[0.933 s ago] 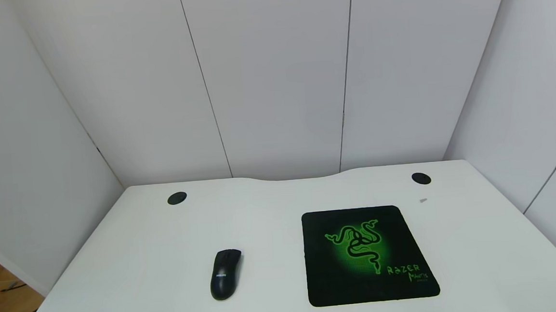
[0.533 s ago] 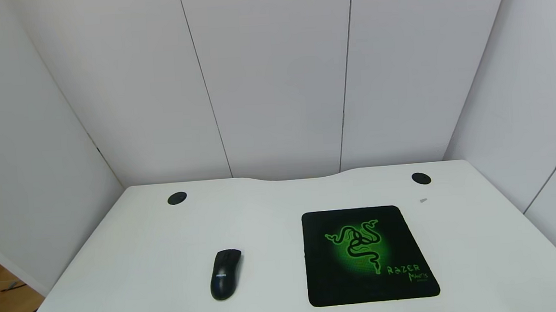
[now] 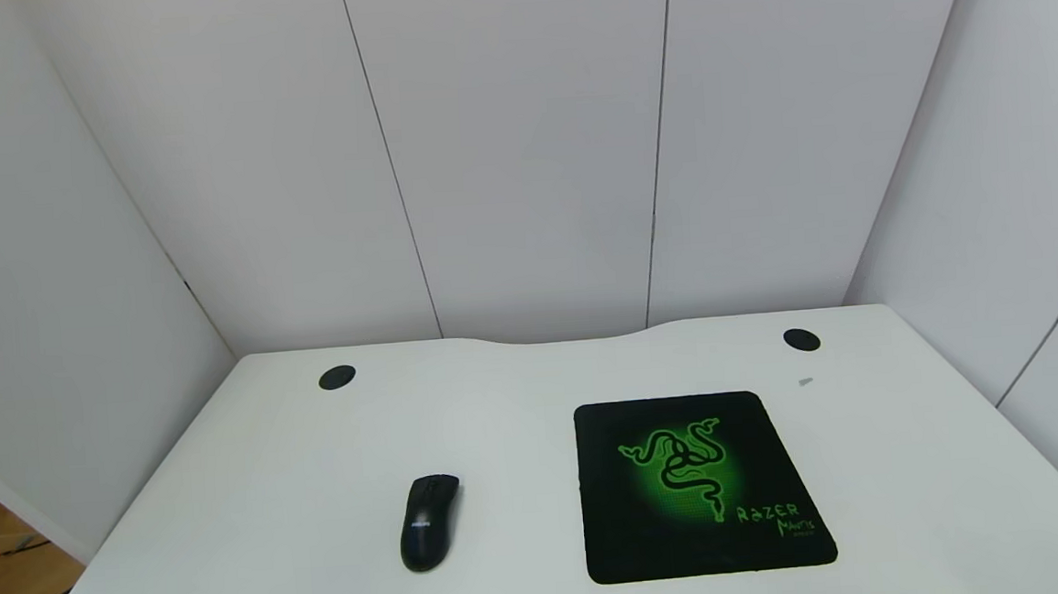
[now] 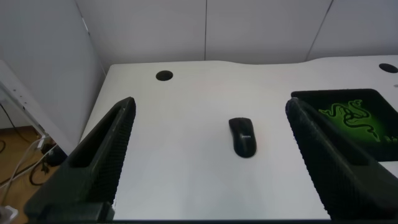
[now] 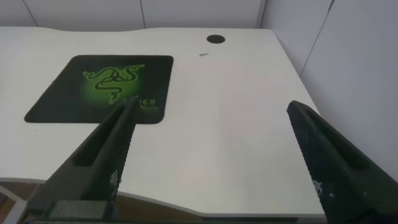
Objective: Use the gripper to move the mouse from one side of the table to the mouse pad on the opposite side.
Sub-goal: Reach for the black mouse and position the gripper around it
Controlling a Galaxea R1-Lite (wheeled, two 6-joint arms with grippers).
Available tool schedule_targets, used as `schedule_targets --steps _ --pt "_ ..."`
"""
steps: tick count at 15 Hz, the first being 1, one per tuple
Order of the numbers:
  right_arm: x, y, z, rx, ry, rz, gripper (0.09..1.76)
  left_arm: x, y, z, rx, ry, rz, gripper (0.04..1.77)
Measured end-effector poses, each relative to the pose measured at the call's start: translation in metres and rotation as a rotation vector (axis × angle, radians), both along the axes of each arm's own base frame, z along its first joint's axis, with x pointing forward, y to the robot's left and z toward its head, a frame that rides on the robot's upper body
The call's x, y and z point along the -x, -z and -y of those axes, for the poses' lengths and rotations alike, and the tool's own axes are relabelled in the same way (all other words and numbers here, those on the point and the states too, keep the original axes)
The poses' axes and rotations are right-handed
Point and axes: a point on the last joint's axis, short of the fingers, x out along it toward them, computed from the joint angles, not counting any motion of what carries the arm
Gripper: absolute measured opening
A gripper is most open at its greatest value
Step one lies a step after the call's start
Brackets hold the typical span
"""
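Both grippers wide, nothing held. I see mouse (image 4: 242, 137) ahead of L gripper (image 4: 211, 155), between its fingers; mouse pad (image 4: 367, 121) beyond, R gripper (image 5: 211, 158) idle.

A small grey scrap (image 3: 805, 381) lies at six o'clock from the right round black cable hole (image 3: 801, 340); pale wall panels (image 3: 520, 151) stand behind.

left gripper (image 4: 208, 158): two long matte black fingers (image 4: 99, 155), flat-sided, tapering to blunt tips, stepped ridge along the inner face | right gripper (image 5: 211, 162): same black tapered fingers (image 5: 93, 162), small white label with dark print low on each | cables, screws, shell: out of view
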Motion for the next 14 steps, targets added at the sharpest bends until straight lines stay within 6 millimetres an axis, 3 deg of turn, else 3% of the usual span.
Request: schedule_targets --steps 7,14 --pt "0.0 0.0 0.0 0.0 0.0 0.0 1.71 -0.059 -0.05 0.001 0.008 0.003 -0.23 1.72" --pt "0.0 0.0 0.0 0.0 0.0 0.0 1.71 -0.128 -0.07 0.006 0.069 0.01 -0.577 1.72"
